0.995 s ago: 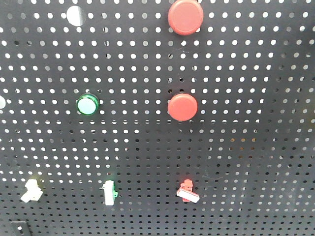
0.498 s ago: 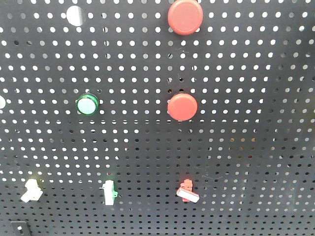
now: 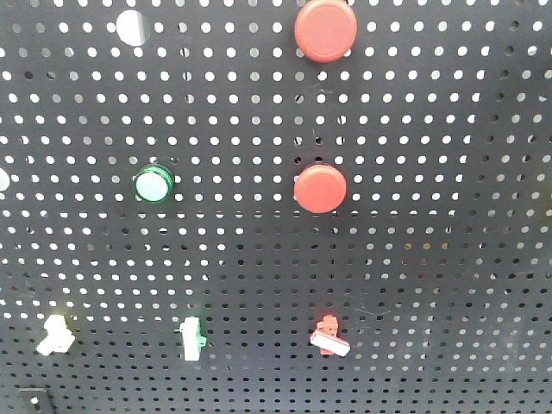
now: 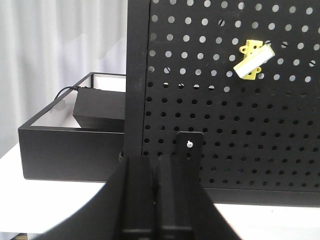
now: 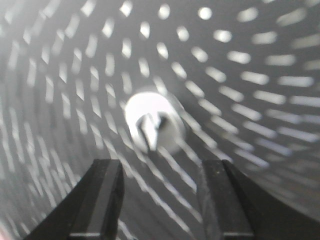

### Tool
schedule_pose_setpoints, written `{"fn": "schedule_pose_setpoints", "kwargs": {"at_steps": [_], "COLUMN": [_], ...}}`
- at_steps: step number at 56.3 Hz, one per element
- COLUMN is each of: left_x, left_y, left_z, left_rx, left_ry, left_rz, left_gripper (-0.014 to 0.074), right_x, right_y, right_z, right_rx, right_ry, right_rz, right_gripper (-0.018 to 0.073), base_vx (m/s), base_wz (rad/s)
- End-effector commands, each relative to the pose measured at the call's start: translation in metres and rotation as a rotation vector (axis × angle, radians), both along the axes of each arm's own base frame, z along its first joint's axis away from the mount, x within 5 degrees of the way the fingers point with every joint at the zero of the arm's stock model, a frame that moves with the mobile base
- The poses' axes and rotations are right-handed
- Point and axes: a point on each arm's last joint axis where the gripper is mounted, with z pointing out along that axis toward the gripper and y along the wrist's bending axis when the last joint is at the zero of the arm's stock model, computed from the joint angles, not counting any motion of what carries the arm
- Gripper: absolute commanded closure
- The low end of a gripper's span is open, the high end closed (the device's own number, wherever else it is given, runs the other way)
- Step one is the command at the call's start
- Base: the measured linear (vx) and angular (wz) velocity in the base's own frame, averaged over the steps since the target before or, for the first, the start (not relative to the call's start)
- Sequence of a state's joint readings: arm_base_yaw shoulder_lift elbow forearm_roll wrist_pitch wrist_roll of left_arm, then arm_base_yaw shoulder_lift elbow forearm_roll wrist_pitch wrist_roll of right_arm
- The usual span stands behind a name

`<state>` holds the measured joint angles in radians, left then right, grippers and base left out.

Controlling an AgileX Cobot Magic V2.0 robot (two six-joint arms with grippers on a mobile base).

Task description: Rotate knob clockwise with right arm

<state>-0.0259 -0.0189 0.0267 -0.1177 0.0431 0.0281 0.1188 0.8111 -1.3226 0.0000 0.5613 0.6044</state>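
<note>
The right wrist view is smeared by motion. In it a white round knob (image 5: pixel 152 126) with a raised grip ridge sits on the black pegboard (image 5: pixel 260 115), ahead of and just above my right gripper (image 5: pixel 160 200). That gripper is open, nothing lies between its fingers, and it stands apart from the knob. My left gripper (image 4: pixel 156 167) is shut and empty, low in front of the pegboard's lower left corner. Neither gripper shows in the front view, and I cannot tell which fitting there is the knob.
The front view shows the pegboard (image 3: pixel 431 259) with two red push buttons (image 3: pixel 325 30) (image 3: pixel 320 188), a green-ringed button (image 3: pixel 153 185), a white disc (image 3: pixel 133 28), and three small switches (image 3: pixel 53 335) (image 3: pixel 191 338) (image 3: pixel 330 338). A yellow switch (image 4: pixel 253 60) and an open black box (image 4: pixel 65 150) show in the left wrist view.
</note>
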Motion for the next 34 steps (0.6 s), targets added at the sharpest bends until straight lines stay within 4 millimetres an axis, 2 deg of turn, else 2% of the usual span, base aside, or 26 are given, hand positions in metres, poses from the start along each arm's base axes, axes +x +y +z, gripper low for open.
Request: {"fn": "schedule_pose_setpoints", "kwargs": {"at_steps": [1, 6, 13, 21, 27, 31, 32, 34], "left_x": [0.0, 0.0, 0.0, 0.0, 0.0, 0.0, 0.0, 0.0], "left_y": [0.001, 0.001, 0.001, 0.001, 0.001, 0.001, 0.001, 0.001], "left_z": [0.003, 0.003, 0.003, 0.003, 0.003, 0.003, 0.003, 0.003], "left_rx": [-0.02, -0.02, -0.02, -0.02, -0.02, -0.02, -0.02, -0.02], "left_ry": [-0.068, -0.068, -0.068, -0.068, -0.068, -0.068, -0.068, -0.068], "left_rz": [0.011, 0.011, 0.011, 0.011, 0.011, 0.011, 0.011, 0.011], "left_gripper": [0.0603, 0.0603, 0.0603, 0.0603, 0.0603, 0.0603, 0.0603, 0.0603], "right_x": [-0.026, -0.045, -0.065, -0.07, -0.061, -0.053, -0.043, -0.041], "right_y": [-0.007, -0.011, -0.013, -0.011, -0.009, -0.007, -0.005, -0.005], "right_z": [0.004, -0.009, -0.039, -0.082, -0.111, -0.123, -0.144, -0.149], "right_rx": [-0.21, -0.381, -0.565, -0.582, -0.572, -0.563, -0.556, -0.555], "right_ry": [-0.02, 0.026, 0.031, -0.046, -0.157, -0.243, -0.303, -0.309], "right_rz": [-0.052, -0.065, -0.051, -0.049, -0.07, -0.087, -0.095, -0.095], "right_gripper": [0.0211, 0.0324, 0.0578, 0.0574, 0.0573, 0.0571, 0.0571, 0.0571], "base_vx": [0.0, 0.0, 0.0, 0.0, 0.0, 0.0, 0.0, 0.0], "base_wz": [0.0, 0.0, 0.0, 0.0, 0.0, 0.0, 0.0, 0.0]}}
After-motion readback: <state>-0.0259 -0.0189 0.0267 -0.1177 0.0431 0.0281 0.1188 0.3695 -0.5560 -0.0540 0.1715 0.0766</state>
